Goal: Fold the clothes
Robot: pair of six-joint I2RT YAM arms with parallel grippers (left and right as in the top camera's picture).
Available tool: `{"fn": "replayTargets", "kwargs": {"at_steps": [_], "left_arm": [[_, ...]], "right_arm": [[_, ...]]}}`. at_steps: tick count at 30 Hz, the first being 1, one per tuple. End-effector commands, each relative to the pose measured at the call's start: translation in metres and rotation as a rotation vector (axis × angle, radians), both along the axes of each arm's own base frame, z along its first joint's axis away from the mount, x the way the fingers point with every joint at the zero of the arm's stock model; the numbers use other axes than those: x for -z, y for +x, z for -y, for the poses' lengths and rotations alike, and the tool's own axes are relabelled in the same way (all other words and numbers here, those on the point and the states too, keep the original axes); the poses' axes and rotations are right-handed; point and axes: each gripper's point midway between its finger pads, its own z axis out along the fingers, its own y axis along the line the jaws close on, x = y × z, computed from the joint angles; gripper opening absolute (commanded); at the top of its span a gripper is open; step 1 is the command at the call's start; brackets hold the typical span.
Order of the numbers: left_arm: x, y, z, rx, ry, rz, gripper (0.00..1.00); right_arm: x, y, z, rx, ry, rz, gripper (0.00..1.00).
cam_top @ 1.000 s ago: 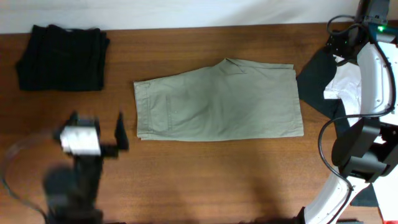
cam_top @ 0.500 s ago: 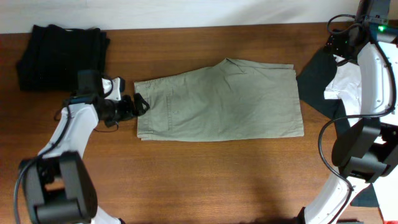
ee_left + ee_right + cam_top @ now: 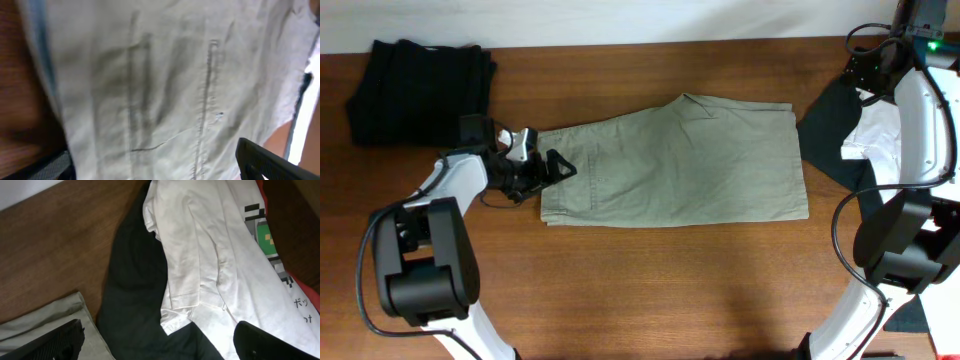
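While both arms flanked the bench (image 3: 650, 290), only the left end effector (image 3: 548, 168) was at the khaki shorts (image 3: 680, 160), which lay flat mid-bench with their long axis running from the left arm's side across to the right arm's side, waistband toward the left arm. The end effector sat over the waistband edge, near its far corner, so the rest of the garment stretched away from it toward the right arm. Its fingers (image 3: 265, 160) were spread, with cloth filling the wrist view between them and nothing pinched; whether the tips touched the fabric could not be told. The left arm was bent low, forearm reaching in along the bench from the shorts' short end. The right end effector (image 3: 157, 330) was likewise spread and hung well apart from the shorts, above a white T-shirt (image 3: 215, 265) lying on a dark garment (image 3: 135, 295) at the right edge. A black folded stack (image 3: 420, 90) rested at the far left corner. By this layout, the left arm looked the one to take the waistband
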Motion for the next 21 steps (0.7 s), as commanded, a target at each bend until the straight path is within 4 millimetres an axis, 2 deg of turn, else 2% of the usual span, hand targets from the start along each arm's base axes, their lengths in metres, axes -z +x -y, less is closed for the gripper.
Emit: {"fn": "replayTargets", "kwargs": {"at_steps": [1,2,4,6,8,11,13,15,16,18,20,21], "left_arm": [[0.061,-0.035,0.006,0.038,0.055,-0.166,0.53],[0.062,-0.034,0.004,0.036,0.064,-0.162,0.29],[0.063,-0.031,0.002,0.032,0.074,-0.152,0.01],[0.063,-0.029,-0.012,0.009,0.126,-0.166,0.01],[0.05,-0.022,-0.046,-0.052,0.201,-0.217,0.0],[0.005,-0.009,-0.102,-0.142,0.316,-0.284,0.0],[-0.025,-0.004,-0.128,-0.174,0.404,-0.3,0.0],[-0.078,0.002,-0.151,-0.212,0.509,-0.304,0.0],[-0.101,0.006,-0.156,-0.237,0.535,-0.286,0.0],[-0.134,0.01,-0.158,-0.256,0.543,-0.246,0.0],[-0.166,0.014,-0.15,-0.258,0.543,-0.197,0.0],[-0.176,0.014,-0.145,-0.249,0.555,-0.184,0.0]], "right_arm": [[-0.011,0.0,0.001,0.002,-0.02,0.019,0.99],[-0.011,0.0,0.001,0.002,-0.02,0.019,0.99],[-0.011,0.0,0.001,0.002,-0.02,0.019,0.99],[-0.011,0.0,0.001,0.002,-0.02,0.019,0.99],[-0.011,0.0,0.001,0.003,-0.02,0.02,0.99],[-0.011,0.0,0.001,0.002,-0.02,0.019,0.99],[-0.011,0.0,0.001,0.003,-0.02,0.02,0.99],[-0.011,0.0,0.001,0.002,-0.02,0.019,0.99],[-0.011,0.0,0.001,0.002,-0.02,0.019,0.99],[-0.011,0.0,0.001,0.003,-0.02,0.02,0.99],[-0.011,0.0,0.001,0.003,-0.02,0.02,0.98],[-0.011,0.0,0.001,0.002,-0.02,0.019,0.99]]}}
